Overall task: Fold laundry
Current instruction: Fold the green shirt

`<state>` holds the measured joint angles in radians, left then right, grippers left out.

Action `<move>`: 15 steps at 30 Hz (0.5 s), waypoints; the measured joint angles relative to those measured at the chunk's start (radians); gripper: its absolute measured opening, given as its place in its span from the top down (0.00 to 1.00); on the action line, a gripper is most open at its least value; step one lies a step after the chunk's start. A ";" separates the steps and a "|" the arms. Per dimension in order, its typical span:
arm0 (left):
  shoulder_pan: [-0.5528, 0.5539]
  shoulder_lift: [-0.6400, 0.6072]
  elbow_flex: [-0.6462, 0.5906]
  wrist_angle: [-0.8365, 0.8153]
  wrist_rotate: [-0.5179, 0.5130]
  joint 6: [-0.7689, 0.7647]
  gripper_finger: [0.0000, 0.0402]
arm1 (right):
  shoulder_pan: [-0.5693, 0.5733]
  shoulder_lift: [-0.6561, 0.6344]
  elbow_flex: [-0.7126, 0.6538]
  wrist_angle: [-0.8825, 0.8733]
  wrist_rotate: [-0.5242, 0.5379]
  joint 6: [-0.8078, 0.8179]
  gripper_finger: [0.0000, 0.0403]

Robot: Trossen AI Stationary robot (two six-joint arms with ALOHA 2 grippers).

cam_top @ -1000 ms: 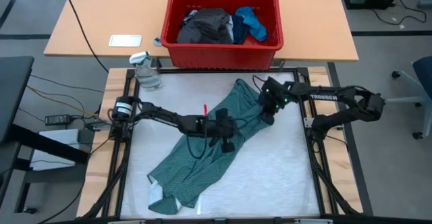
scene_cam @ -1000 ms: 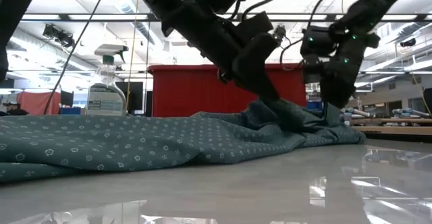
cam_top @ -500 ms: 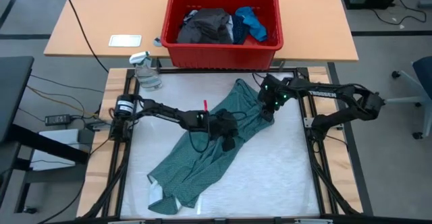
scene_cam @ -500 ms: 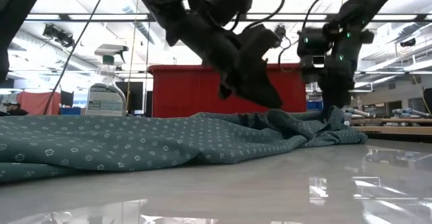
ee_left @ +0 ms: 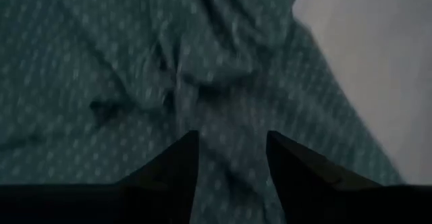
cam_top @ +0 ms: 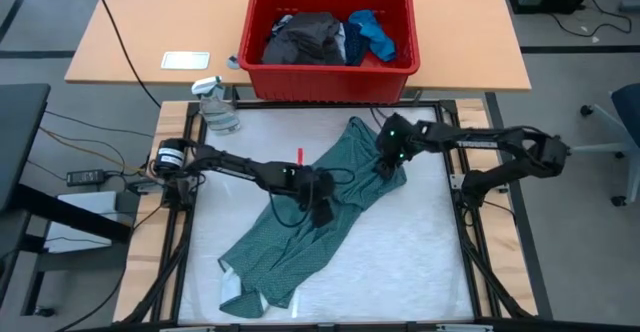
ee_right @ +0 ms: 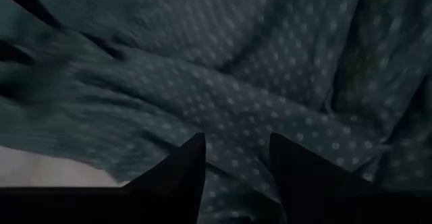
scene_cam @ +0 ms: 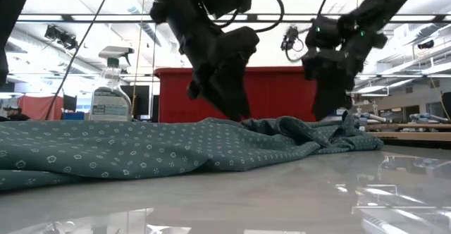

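Above the teal shirt (cam_top: 300, 237), opened both claws, left gripper (cam_top: 322, 212) and right gripper (cam_top: 386, 169), let go the cloth, lifted clear, leaving that fold laid.

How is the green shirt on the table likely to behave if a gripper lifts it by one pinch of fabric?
The green shirt lies in soft wrinkles and bunched folds, so it will probably drape limply rather than hold shape. Spread long across the white table, its far end would likely drag. The thin-looking fabric suggests it is light.

Soft dotted cloth shirt (cam_top: 300, 237), glossy table (scene_cam: 282, 199)
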<state>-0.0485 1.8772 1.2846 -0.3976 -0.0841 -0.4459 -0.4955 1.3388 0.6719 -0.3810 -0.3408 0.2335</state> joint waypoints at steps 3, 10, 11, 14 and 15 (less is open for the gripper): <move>-0.004 -0.010 0.000 -0.068 0.000 -0.012 0.56 | 0.013 0.034 -0.072 0.084 0.062 0.006 0.58; -0.012 -0.021 -0.001 -0.251 0.049 -0.099 0.56 | -0.040 0.030 -0.165 0.154 0.084 -0.032 0.58; -0.015 -0.033 -0.001 -0.260 0.059 -0.111 0.56 | -0.045 0.012 -0.166 0.144 0.062 -0.030 0.58; -0.030 -0.105 0.000 -0.287 0.071 -0.136 0.56 | -0.041 -0.065 -0.150 0.165 0.040 0.004 0.58; -0.033 -0.137 0.001 -0.302 0.072 -0.139 0.56 | -0.035 -0.094 -0.144 0.185 0.037 0.020 0.58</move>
<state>-0.0814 1.7401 1.2861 -0.6993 -0.0125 -0.5853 -0.5310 1.2448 0.5283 -0.1958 -0.3037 0.2532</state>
